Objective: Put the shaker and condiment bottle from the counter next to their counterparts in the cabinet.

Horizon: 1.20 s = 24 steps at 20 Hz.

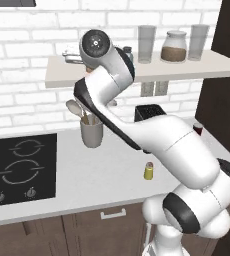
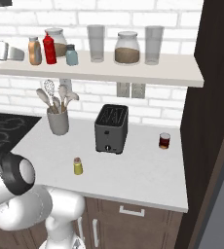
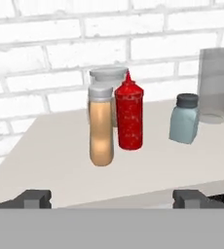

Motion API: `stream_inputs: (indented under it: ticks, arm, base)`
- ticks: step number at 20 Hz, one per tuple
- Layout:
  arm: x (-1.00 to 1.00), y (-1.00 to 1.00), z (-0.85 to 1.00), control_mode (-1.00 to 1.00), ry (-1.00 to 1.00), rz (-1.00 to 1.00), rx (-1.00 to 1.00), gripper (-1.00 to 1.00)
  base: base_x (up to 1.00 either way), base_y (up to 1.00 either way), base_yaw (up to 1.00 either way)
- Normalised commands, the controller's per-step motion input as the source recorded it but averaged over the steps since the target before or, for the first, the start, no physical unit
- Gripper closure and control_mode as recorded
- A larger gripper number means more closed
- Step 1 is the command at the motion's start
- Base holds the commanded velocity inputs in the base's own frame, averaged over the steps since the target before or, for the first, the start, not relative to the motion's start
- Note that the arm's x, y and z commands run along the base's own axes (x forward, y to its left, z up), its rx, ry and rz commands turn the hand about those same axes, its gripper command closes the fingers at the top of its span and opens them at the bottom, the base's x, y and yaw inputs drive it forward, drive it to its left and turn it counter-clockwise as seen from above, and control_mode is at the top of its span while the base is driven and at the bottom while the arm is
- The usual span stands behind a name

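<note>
The condiment bottle (image 3: 101,127), a slim tan-orange cylinder with a pale cap, stands upright on the cabinet (image 3: 50,160) shelf at the centre of the hand view, just left of the red squeeze bottle (image 3: 129,114) with its pointed cap and speckled glossy body, the two nearly touching. A lidded jar (image 3: 109,74) shows behind them. To the right sits the small blue-grey shaker (image 3: 184,119) with a dark cap, and beyond it a clear tumbler (image 3: 216,82) at the frame's right edge. The shelf is a flat beige board against white brick.

The gripper (image 3: 111,198) has its two dark fingertips spread wide at the bottom of the hand view, with nothing between them, short of the bottle.

In the right base view the shaker (image 2: 78,166), a small yellow-olive cylinder with a reddish top, stands on the pale counter (image 2: 143,180) at lower centre, in front of the dark boxy toaster (image 2: 112,128).
</note>
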Motion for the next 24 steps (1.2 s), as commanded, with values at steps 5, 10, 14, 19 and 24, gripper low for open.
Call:
stream_inputs:
  ticks: [5,10,14,19,24]
  arm:
    - [-0.79,0.00,-0.22,-1.00,0.00,-0.10,0.00,-1.00]
    - [-0.83,-0.02,-0.62,-1.00,-0.01,-0.12,0.00,-1.00]
    - [-0.82,-0.20,-0.73,-1.00,-0.03,-0.13,0.00,-1.00]
    - [-0.65,-0.34,-0.75,-1.00,-0.01,-0.12,0.00,-1.00]
    - [-0.49,-0.27,-0.78,-1.00,-0.01,-0.10,0.00,-1.00]
  base:
    - [0.00,0.00,0.00]
    - [0.00,0.00,0.00]
    - [0.00,0.00,0.00]
    - [0.00,0.00,0.00]
    - [0.00,0.00,0.00]
